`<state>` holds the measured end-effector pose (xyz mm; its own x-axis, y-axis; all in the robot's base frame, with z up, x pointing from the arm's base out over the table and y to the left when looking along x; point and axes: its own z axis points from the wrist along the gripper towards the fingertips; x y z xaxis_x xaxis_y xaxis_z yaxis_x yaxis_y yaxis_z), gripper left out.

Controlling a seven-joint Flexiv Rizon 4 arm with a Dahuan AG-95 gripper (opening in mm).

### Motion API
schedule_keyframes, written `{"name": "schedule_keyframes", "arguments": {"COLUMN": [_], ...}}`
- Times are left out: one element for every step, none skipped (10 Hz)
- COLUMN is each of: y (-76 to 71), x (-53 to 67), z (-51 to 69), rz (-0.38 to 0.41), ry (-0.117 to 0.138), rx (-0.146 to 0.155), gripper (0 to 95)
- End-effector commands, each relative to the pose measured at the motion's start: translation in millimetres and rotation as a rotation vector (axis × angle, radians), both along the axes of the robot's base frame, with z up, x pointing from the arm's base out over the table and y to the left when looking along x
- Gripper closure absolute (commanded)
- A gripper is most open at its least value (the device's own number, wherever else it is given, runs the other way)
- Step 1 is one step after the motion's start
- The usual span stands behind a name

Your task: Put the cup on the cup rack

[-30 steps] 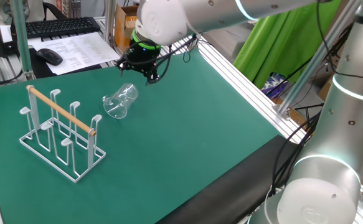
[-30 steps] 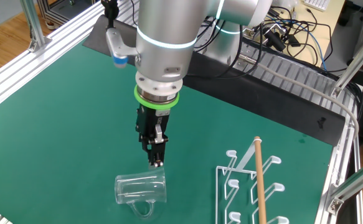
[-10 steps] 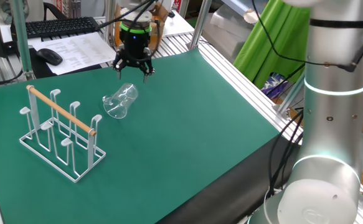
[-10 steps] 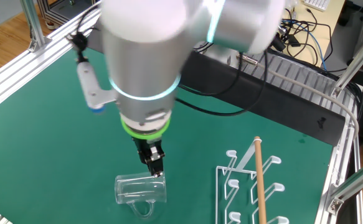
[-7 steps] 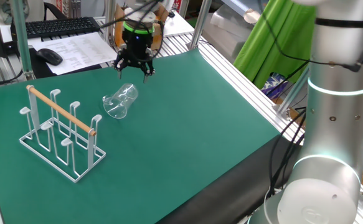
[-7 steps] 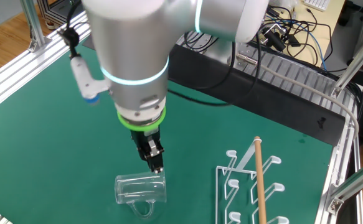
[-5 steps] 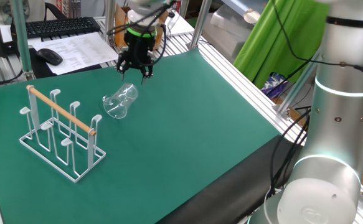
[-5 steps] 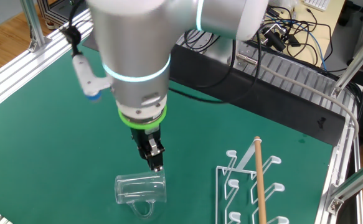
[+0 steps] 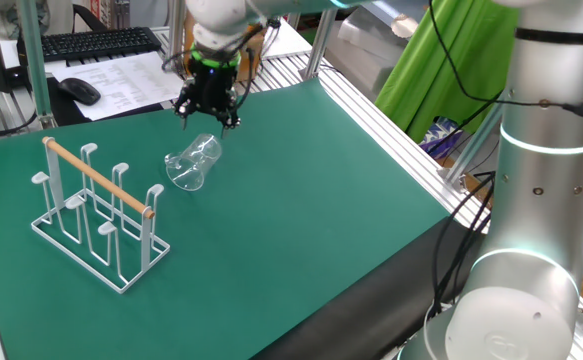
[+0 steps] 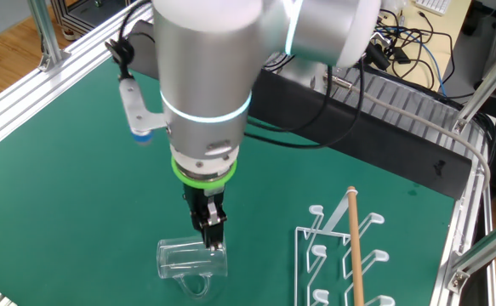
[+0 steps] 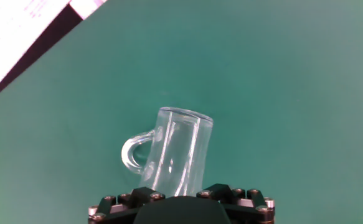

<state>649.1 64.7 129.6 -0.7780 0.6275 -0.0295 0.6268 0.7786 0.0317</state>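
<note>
Cup: a clear glass cup with a handle is shown lying on its side on the green counter, left of centre in one fixed view and at the bottom edge in the other. In the hand view the handle is seen curving to the left.

Rack: a white wire cup rack with a wooden rod across its top is seen at the left of the frame, near the cup but apart from it. No cup is carried on its pegs.

Gripper: the gripper is poised directly above the cup's upper end. Its fingers are spread; nothing is held.

Change: over the last three seconds the wrist has been swung around and the gripper brought lower and closer; in the other fixed view the fingertips are now at the cup's upper edge. The cup itself has not been moved.

Meaning: the approach is judged nearly complete. Grasping, lifting, upending and hanging on a peg remain undone.
</note>
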Motion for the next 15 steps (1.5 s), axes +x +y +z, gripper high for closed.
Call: {"name": "schedule_keyframes", "arguments": {"y": [-4.8,-7.3,-9.8,-8.9,-6.9,-6.3,-7.3,-9.6,-13.4,-14.6,-13.3,-10.5,-10.0,-10.3,-12.4], "x": [8.8,11.5,14.5,16.6,19.0,20.0,22.1,23.1,24.7,25.2,24.5,23.0,21.4,21.1,19.6], "z": [-5.3,-7.3,-9.8,-12.6,-16.7,-18.2,-21.9,-24.7,-28.1,-30.3,-32.3,-36.8,-41.0,-42.5,-49.9], "rz": [-0.004,-0.003,-0.008,-0.013,-0.027,-0.030,-0.045,-0.049,-0.050,-0.049,-0.052,-0.061,-0.067,-0.066,-0.060], "ry": [0.010,0.011,0.010,0.005,0.000,-0.002,-0.007,-0.010,-0.015,-0.017,-0.019,-0.028,-0.037,-0.040,-0.046], "rx": [0.003,0.005,0.007,0.008,0.007,0.007,0.009,0.010,0.008,0.010,0.010,0.009,0.008,0.009,0.008], "gripper": [19.0,19.0,19.0,19.0,19.0,19.0,19.0,19.0,19.0,19.0,19.0,19.0,19.0,19.0,19.0]}}
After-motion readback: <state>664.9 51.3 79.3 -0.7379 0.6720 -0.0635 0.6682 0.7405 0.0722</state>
